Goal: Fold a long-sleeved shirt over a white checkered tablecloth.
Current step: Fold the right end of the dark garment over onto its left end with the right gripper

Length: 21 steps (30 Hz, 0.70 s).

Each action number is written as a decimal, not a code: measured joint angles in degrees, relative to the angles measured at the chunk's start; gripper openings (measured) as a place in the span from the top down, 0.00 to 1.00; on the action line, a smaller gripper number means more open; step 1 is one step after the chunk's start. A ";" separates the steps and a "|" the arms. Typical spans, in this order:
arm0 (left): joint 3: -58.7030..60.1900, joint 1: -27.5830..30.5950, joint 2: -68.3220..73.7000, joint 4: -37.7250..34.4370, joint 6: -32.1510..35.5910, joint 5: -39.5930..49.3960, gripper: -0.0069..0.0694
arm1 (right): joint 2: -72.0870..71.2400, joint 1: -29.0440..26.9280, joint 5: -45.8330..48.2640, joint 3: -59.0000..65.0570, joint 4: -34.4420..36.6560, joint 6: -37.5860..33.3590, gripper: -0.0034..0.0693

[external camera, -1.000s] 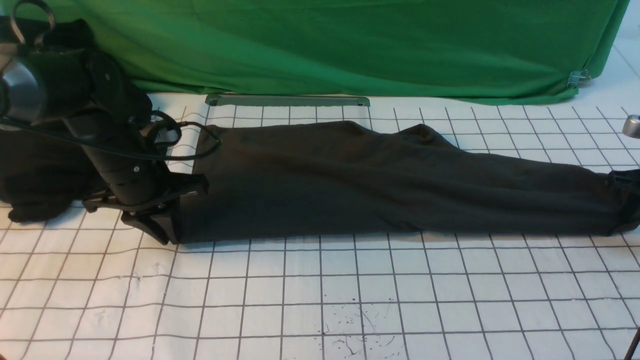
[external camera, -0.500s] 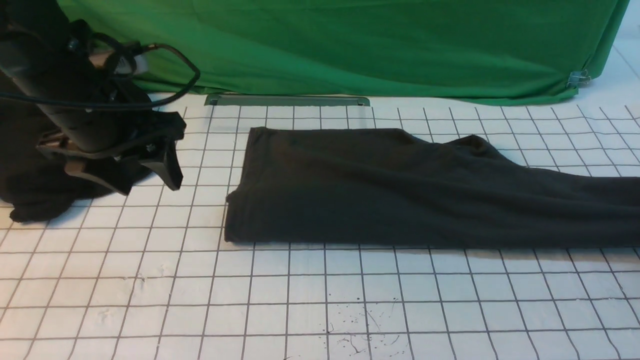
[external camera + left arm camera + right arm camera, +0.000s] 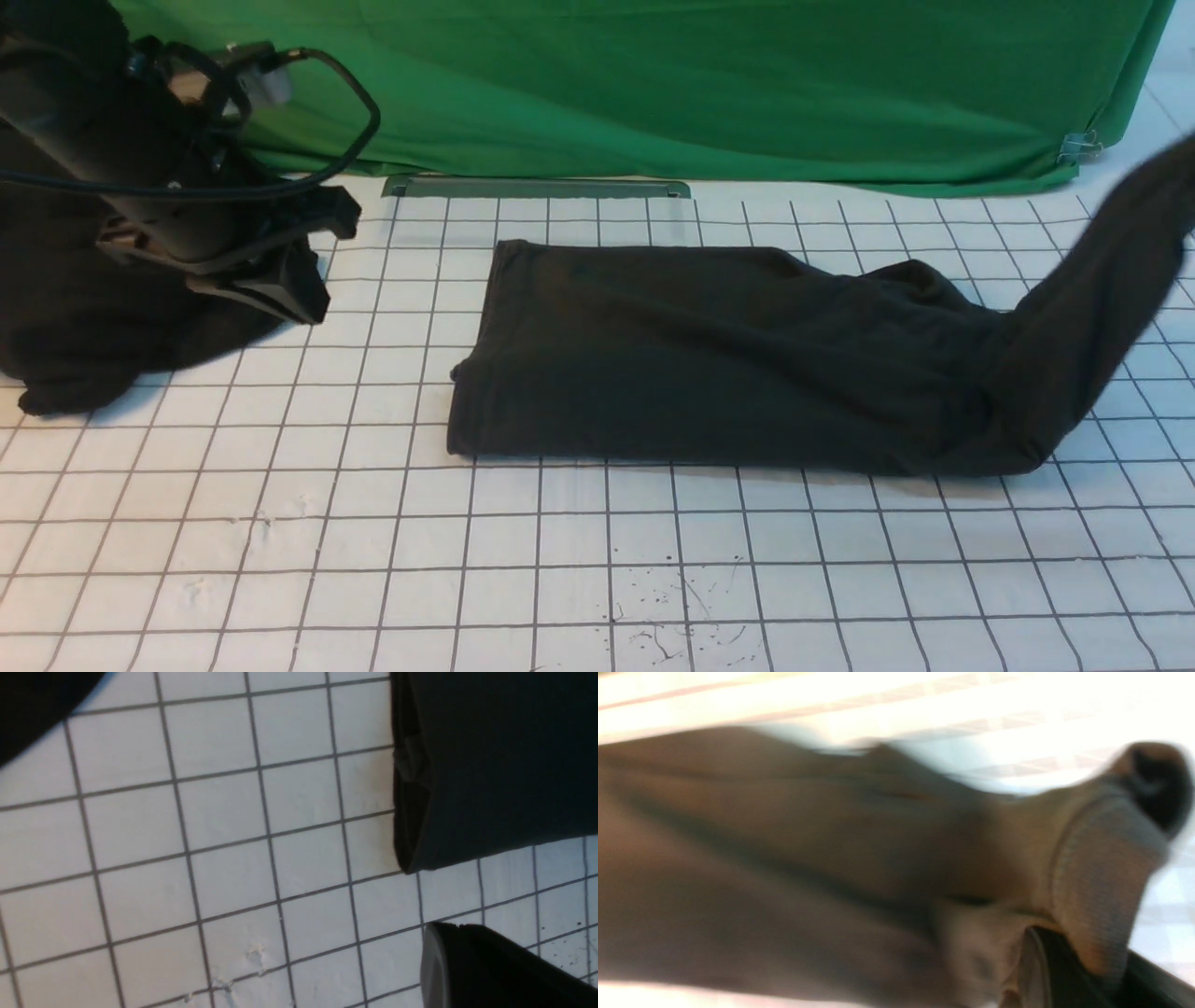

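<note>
Since the last look a second back, quite a bit has changed. The left gripper (image 3: 303,294) was down on the left end of the long-sleeved shirt (image 3: 709,355). Now it's let go, it's up off the table over the shapeless black heap (image 3: 84,345) at the far left, and its fingers are pinched together with nothing in them. Half a second ago they were spread.

The shirt is a long folded strip lying on the white checkered tablecloth (image 3: 560,560), in front of the green cloth (image 3: 653,84). Its free left end has slid a few squares to the right and lies flat with bare grid between it and the left gripper.

The right end isn't flat anymore: it slants up off the cloth and runs out of the front view at the right edge. The right wrist view is blurry, but you can see the right gripper (image 3: 1045,975) clamped on bunched fabric by a ribbed edge.
</note>
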 joint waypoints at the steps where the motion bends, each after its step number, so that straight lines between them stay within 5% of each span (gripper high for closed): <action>1: 0.00 0.00 0.00 -0.43 0.11 -0.18 0.90 | 0.07 0.81 -0.36 0.00 0.00 0.00 0.92; 6: 0.05 0.00 0.00 -5.20 1.19 -0.87 0.90 | 6.02 22.45 -16.39 0.00 1.06 3.93 0.92; 14: 0.05 0.00 0.29 -5.60 2.41 -1.19 0.90 | 21.87 38.50 -40.70 0.00 1.70 6.06 0.90; 18: 0.05 0.00 0.36 -5.60 2.41 -1.37 0.90 | 27.28 41.62 -48.82 0.00 1.70 7.39 0.76; 21: 0.05 0.00 0.36 -5.60 2.41 -1.37 0.89 | 28.95 42.67 -51.68 0.00 1.76 8.46 0.52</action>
